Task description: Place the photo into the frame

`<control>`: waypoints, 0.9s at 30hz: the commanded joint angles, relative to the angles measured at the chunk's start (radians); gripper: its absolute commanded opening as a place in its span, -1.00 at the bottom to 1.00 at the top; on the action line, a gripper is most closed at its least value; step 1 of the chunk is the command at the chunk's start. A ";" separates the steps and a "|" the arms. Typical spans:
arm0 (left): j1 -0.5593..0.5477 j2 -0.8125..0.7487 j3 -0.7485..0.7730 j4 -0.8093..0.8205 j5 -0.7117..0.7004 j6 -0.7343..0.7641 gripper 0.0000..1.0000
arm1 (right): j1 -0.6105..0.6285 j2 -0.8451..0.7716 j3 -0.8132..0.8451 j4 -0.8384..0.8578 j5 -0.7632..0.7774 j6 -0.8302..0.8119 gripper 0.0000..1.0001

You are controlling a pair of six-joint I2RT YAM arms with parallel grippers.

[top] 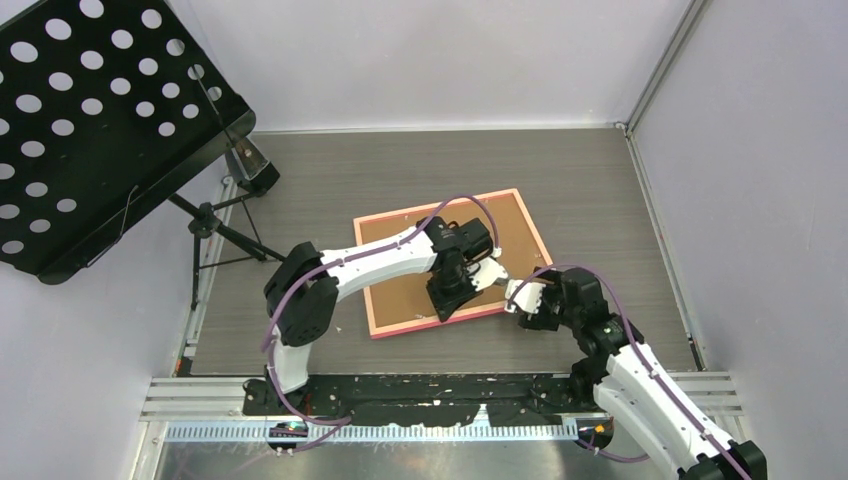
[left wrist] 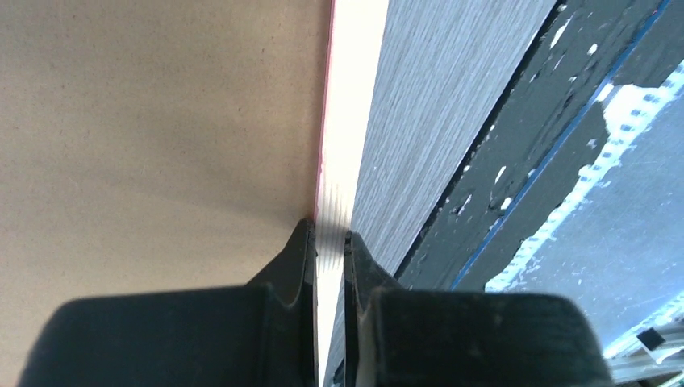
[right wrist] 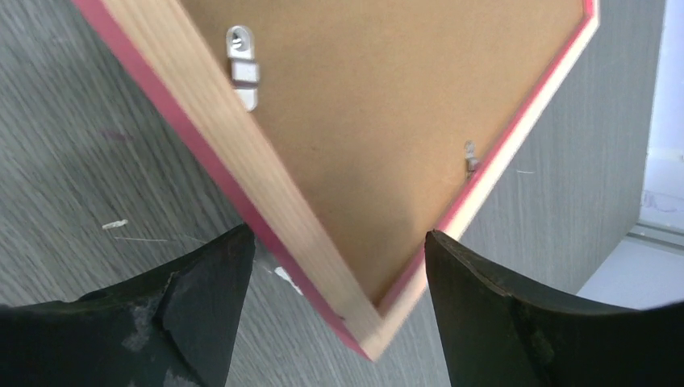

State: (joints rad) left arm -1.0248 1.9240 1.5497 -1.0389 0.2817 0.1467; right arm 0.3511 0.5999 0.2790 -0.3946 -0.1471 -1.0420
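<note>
The frame (top: 512, 228) lies back-up on the grey table, its brown board ringed by a thin pink-orange rim. My left gripper (top: 447, 300) is at the frame's near edge. In the left wrist view it (left wrist: 331, 238) is shut on the pale rim of the frame (left wrist: 347, 121). My right gripper (top: 512, 297) hovers at the near right corner. In the right wrist view it (right wrist: 339, 242) stands open, with that corner of the frame (right wrist: 387, 121) between its fingers and apart from both. Small metal clips (right wrist: 242, 68) sit on the board. The photo is out of view.
A black perforated music stand (top: 90, 110) on a tripod (top: 215, 235) fills the far left. Pale walls close the table at the back and right. A black strip (top: 430, 385) runs along the near edge by the arm bases.
</note>
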 commanded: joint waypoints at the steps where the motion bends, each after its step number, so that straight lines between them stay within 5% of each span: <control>1: -0.014 -0.037 0.083 0.028 0.113 0.030 -1.00 | 0.017 -0.005 -0.040 0.030 0.045 -0.014 0.65; 14: -0.012 -0.031 0.126 -0.015 0.149 0.037 -1.00 | 0.038 -0.048 -0.120 0.218 0.098 -0.010 0.44; 24: 0.025 -0.051 0.132 -0.029 0.155 0.040 -0.98 | 0.042 -0.078 -0.016 0.092 0.103 0.016 -0.56; 25: 0.033 -0.059 0.136 -0.033 0.151 0.040 -0.87 | 0.042 -0.081 -0.004 0.077 0.101 0.024 -0.61; 27: 0.051 -0.082 0.143 -0.034 0.138 0.037 -0.28 | 0.041 -0.084 0.036 0.036 0.093 0.037 -0.80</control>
State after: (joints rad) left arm -0.9852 1.8954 1.6718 -1.0748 0.3763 0.1753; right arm 0.4049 0.5190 0.2050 -0.2554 0.0113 -1.3380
